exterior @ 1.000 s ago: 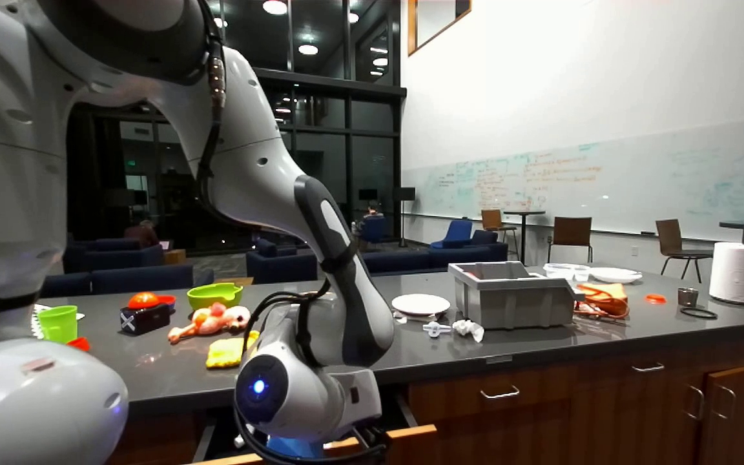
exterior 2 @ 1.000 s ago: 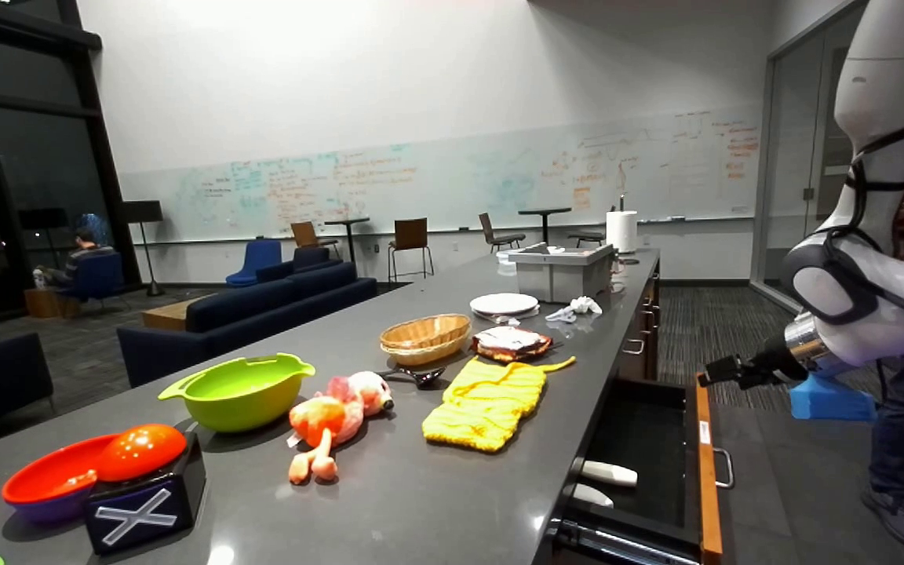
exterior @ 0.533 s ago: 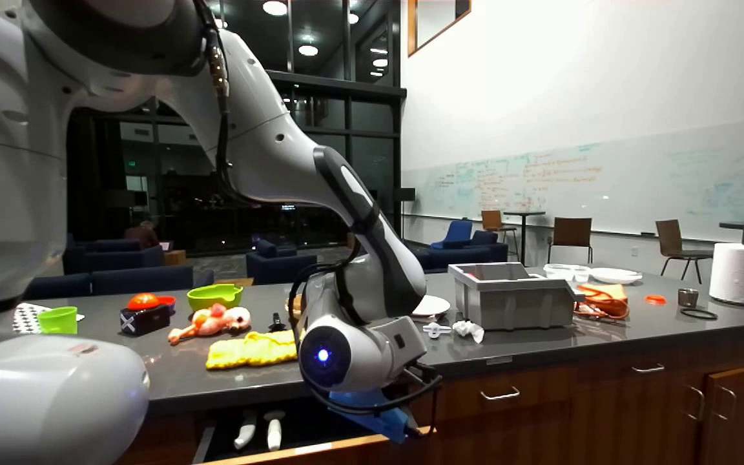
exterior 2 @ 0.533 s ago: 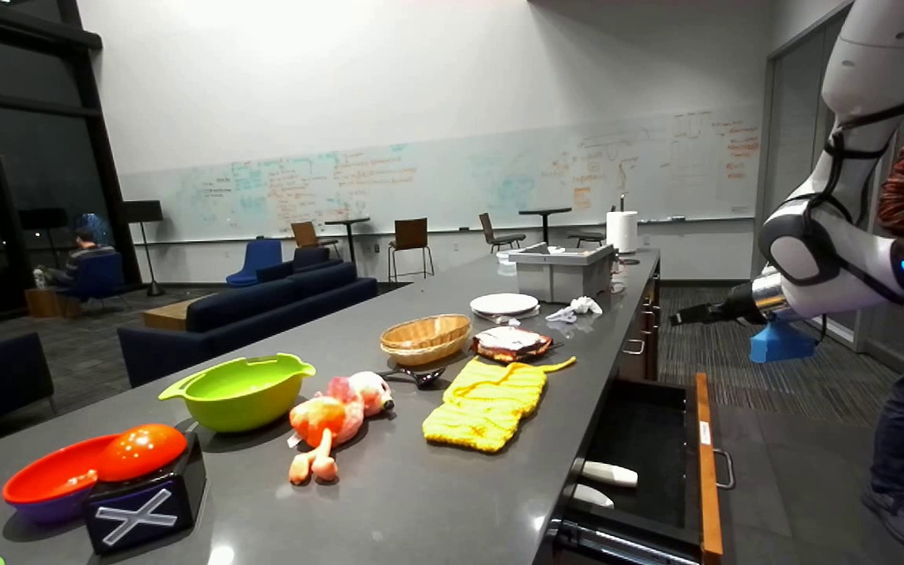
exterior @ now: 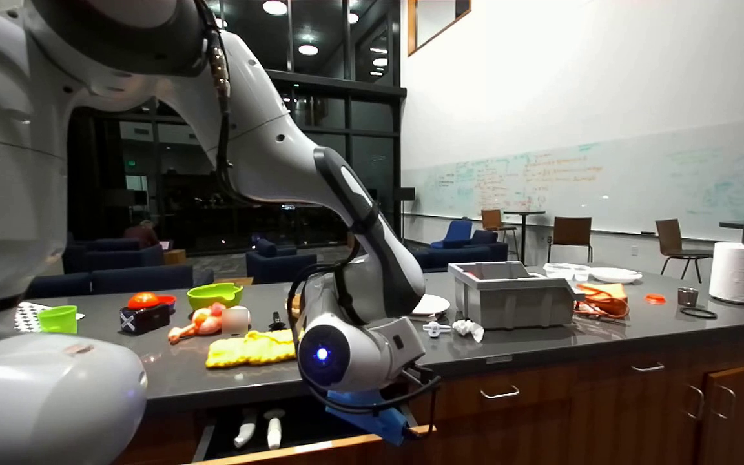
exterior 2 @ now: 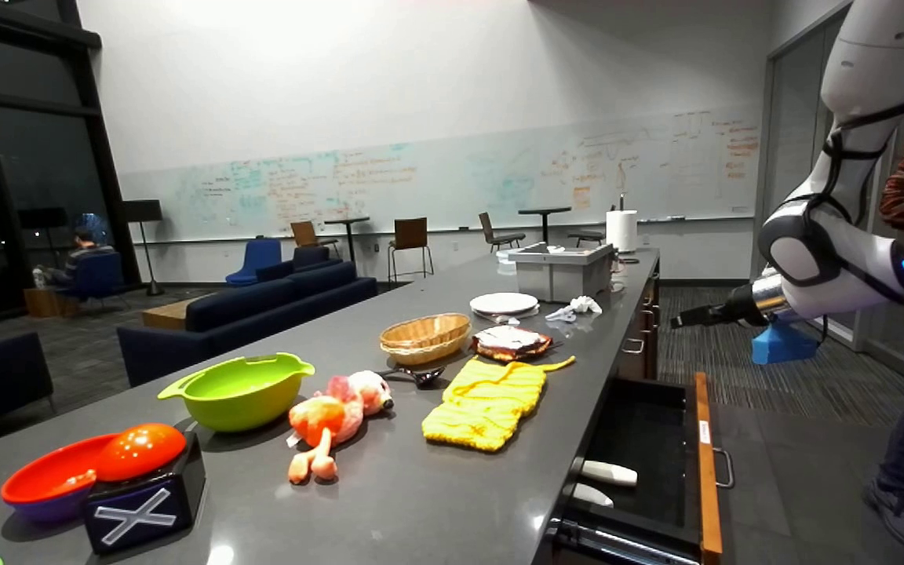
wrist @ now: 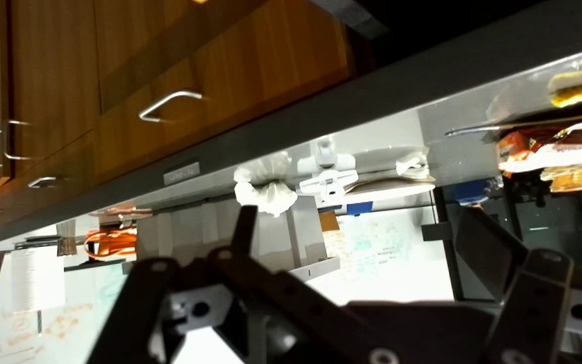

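While the long whiteboard (exterior 2: 452, 188) at the back of the room, its teal and orange handwriting too faint to make out, and the dark countertop (exterior 2: 389, 514) look unchanged, the white robot arm (exterior: 249, 148) has moved over the last second: it has risen away from the open drawer (exterior 2: 708, 502), then all but stopped in the latter half-second. The drawer, the thing nearest the gripper, is pulled out beneath the countertop, black inside with a wooden front. It stands out just as far as it did, so the shift seems to leave the drawer open and the gripper free of it. Farther along the countertop sits a grey plastic bin (exterior 2: 566, 278), no brand visible. The gripper (wrist: 358, 218) shows its fingers spread wide in the wrist view, nothing between them; it hangs in the air, apparently apart from the drawer. A yellow knitted piece (exterior 2: 487, 404) lies near the countertop's edge, and well apart from it a black box (exterior 2: 146, 510) bears a white X (exterior 2: 134, 518). Inside the drawer rest two white handles (exterior 2: 610, 473), whatever they belong to hidden. Smallest are a pale label (exterior 2: 705, 432) on the drawer's front and a narrow strip (wrist: 181, 173) on the countertop's edge, neither readable
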### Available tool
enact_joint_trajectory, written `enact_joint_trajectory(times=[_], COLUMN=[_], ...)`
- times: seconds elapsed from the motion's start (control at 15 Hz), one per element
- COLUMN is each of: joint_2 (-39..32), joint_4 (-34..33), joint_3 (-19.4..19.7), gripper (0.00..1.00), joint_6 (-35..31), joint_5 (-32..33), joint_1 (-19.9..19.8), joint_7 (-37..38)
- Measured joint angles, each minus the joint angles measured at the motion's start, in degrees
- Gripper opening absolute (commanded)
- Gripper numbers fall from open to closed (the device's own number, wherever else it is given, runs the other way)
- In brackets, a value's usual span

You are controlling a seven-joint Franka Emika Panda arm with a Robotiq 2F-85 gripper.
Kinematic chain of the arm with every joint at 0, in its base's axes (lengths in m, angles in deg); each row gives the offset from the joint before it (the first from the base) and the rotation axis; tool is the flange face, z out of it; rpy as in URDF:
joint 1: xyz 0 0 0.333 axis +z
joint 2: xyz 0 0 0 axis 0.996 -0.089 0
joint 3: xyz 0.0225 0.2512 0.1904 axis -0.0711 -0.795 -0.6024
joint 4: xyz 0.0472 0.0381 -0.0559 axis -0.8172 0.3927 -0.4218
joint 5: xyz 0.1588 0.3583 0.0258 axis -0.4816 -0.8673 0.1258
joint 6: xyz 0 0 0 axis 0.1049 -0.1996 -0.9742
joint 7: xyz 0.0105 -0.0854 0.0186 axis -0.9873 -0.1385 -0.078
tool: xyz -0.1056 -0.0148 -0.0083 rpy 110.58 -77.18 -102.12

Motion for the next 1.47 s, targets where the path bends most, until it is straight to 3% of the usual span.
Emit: enact_joint_trajectory(times=[0.33,0.6,1.2,1.47], joint_2=[0.73,3.86,6.19,6.12], joint_4=[-1.86,-4.13,-6.41,-7.39], joint_3=[-15.03,-22.41,-27.73,-29.85], gripper=[1.00,1.00,1.00,1.00], joint_6=[-12.56,-21.08,-24.54,-24.54], joint_5=[10.05,18.09,38.79,44.61], joint_1=[-12.78,-17.19,-12.60,-10.36], joint_7=[1.06,1.77,11.10,13.76])
